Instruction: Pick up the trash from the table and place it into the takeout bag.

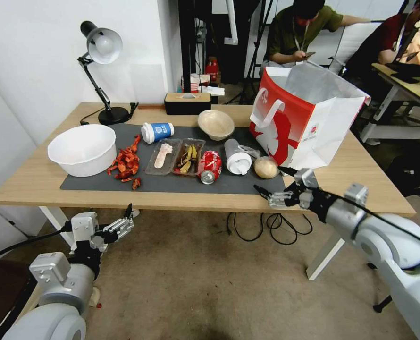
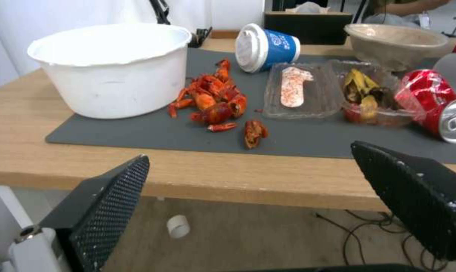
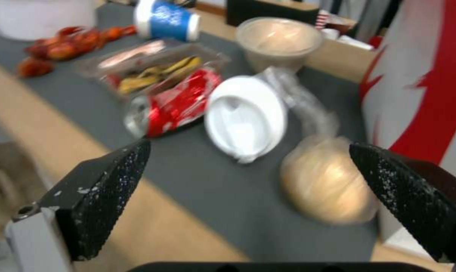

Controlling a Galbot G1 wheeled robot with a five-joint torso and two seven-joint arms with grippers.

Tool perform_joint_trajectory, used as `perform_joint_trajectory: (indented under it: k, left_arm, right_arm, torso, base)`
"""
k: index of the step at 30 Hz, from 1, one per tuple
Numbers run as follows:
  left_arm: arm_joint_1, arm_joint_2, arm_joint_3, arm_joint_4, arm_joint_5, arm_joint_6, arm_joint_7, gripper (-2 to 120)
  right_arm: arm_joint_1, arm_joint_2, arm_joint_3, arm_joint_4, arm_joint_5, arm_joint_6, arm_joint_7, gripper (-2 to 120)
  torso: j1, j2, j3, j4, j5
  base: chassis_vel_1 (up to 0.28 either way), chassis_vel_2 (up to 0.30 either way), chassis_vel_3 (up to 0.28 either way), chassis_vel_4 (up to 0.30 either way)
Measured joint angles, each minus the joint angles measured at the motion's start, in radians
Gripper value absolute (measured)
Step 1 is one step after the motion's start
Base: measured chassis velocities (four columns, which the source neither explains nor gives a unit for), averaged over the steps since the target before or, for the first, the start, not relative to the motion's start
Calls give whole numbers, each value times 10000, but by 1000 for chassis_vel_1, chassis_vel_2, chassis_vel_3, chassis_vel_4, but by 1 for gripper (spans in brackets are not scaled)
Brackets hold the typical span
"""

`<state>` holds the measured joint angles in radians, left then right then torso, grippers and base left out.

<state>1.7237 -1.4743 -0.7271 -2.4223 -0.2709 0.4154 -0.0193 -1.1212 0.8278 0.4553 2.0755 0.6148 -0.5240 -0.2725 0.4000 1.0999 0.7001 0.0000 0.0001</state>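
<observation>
The right claw (image 1: 272, 182) hangs over the near edge of the tabletop (image 1: 40, 182), its jaws spread wide and holding nothing. Just ahead of it on the dark grey mat (image 1: 172, 183) lies the tan paper ball (image 1: 266, 167), a little toward the claw's right finger in the right wrist view. Beside the ball, farther to the claw's left, the clear white-lidded cup (image 1: 238, 158) lies on its side with its lid facing the claw, and next along is the crushed red soda can (image 1: 209, 166), also tipped over. Past those, well beyond the claw, sit the beige paper bowl (image 1: 215, 124) and the blue-sleeved white coffee cup (image 1: 157, 132), the cup lying down.

The takeout bag (image 1: 304, 118) stands upright and open just beyond and to the right of the right claw, close by the paper ball.

The left claw (image 1: 127, 219) hovers lower, off the front edge of the tabletop and below its level, likewise gaping and empty. Straight ahead of it on the mat are a pile of red crayfish shells (image 1: 126, 163) and a big white tub (image 1: 83, 148), with two clear trays (image 1: 176, 157) of scraps off to its right.
</observation>
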Motion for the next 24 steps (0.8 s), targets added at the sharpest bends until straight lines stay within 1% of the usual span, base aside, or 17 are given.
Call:
perform_joint_trajectory:
  k: [1,3,4,7,8,11,16,20,23,24]
  left_arm:
    - [-4,-32,27,104,191,-173,49,100]
    - [-2,-116,63,363,586,-784,195,100]
    - [-2,-116,63,363,586,-784,195,100]
    - [80,-278,102,696,981,-1660,409,100]
    - [80,-278,102,696,981,-1660,409,100]
    - [178,-439,121,993,1246,-2193,568,100]
    - [237,-703,315,1111,1327,-2311,598,100]
    - [239,-769,388,1121,1333,-2311,601,100]
    - [240,-814,399,1124,1318,-2312,603,100]
    - [240,-814,399,1124,1318,-2312,603,100]
  right_arm:
    - [513,-96,-343,-163,226,-254,414,100]
    - [1295,-192,-899,-428,555,-546,998,100]
    - [1295,-192,-899,-428,555,-546,998,100]
    - [2098,-184,-1665,-730,1172,-1068,2231,100]
    - [2098,-184,-1665,-730,1172,-1068,2231,100]
    - [2525,-141,-2154,-1023,1378,-1454,2899,100]
    - [3005,-135,-2616,-1439,1257,-1905,3183,100]
    - [3172,-146,-2798,-1639,965,-1952,3185,100]
    - [3581,-124,-3225,-2125,649,-1957,3182,100]
    - [3581,-124,-3225,-2125,649,-1957,3182,100]
  torso:
    - [0,0,0,0,-2]
    - [0,0,0,1,-4]
    - [0,0,0,1,-4]
    - [0,0,-1,2,-1]
    - [0,0,-1,2,-1]
    - [0,0,0,0,0]
    - [0,3,-1,0,-2]
    - [0,2,-1,0,0]
    - [0,2,-1,0,0]
    - [0,2,-1,0,0]
  base:
    - [0,0,0,0]
    - [0,0,0,0]
    - [0,0,0,0]
    - [0,0,0,0]
    - [0,0,0,0]
    - [0,0,0,0]
    - [0,0,0,0]
    - [0,0,0,0]
    - [0,0,0,0]
    - [0,0,0,0]
